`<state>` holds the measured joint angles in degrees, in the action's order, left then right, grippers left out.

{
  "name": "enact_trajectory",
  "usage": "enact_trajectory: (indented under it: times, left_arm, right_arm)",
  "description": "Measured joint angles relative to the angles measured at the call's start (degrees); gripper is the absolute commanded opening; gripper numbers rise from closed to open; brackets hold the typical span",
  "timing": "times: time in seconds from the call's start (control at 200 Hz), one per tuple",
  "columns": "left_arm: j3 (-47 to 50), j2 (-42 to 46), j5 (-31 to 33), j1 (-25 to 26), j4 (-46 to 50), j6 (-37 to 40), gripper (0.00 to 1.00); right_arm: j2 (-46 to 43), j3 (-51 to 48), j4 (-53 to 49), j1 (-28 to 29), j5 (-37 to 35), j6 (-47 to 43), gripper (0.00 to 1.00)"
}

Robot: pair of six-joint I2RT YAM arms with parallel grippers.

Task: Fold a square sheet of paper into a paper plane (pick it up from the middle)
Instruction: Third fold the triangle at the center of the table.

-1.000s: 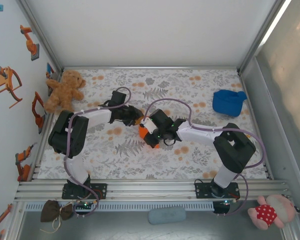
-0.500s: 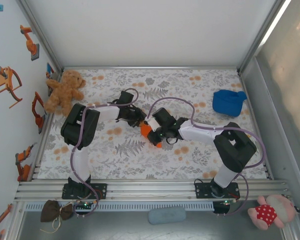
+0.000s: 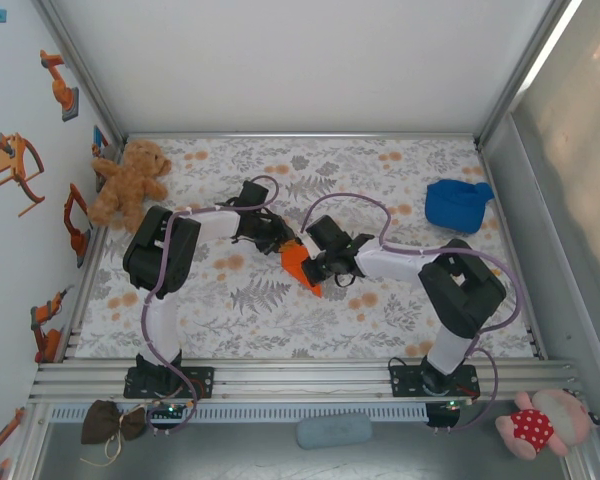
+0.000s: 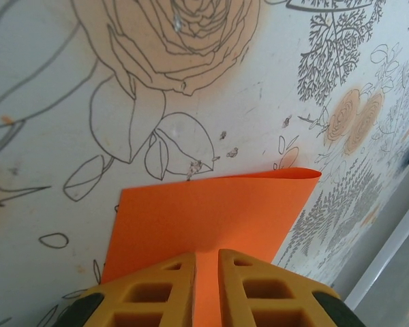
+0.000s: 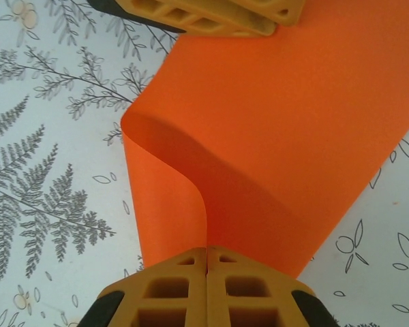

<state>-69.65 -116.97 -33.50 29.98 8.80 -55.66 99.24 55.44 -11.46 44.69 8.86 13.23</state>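
Note:
The square sheet of paper (image 3: pixel 296 262), bright orange, hangs curled between my two grippers at the middle of the floral mat. My right gripper (image 3: pixel 314 268) is shut on its near edge (image 5: pixel 206 251), and a flap of the sheet (image 5: pixel 293 136) curls over from the pinch. My left gripper (image 3: pixel 282 243) sits at the sheet's far corner. In the left wrist view its jaws (image 4: pixel 206 253) stand a narrow gap apart over the paper (image 4: pixel 204 211), with orange showing in the gap. Whether they press on the sheet I cannot tell. The left fingers (image 5: pixel 218 13) are clear of the sheet's top edge.
A brown teddy bear (image 3: pixel 130 182) sits at the mat's far left corner. A blue cloth lump (image 3: pixel 456 204) lies at the far right. The floral mat (image 3: pixel 380 310) is bare in front of the grippers. Metal frame rails border the table.
My left arm has lowered its gripper to the paper, its jaws narrowing. The right gripper has shifted slightly, and more of the orange sheet now shows.

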Motion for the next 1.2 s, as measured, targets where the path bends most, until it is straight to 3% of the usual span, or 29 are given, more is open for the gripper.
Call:
enact_trajectory:
  times: [1.202]
  left_arm:
    - [-0.5,-0.5,-0.9,0.0,0.3,1.0,0.16]
  right_arm:
    - [3.0,0.5,-0.1,0.0,-2.4,0.8,0.00]
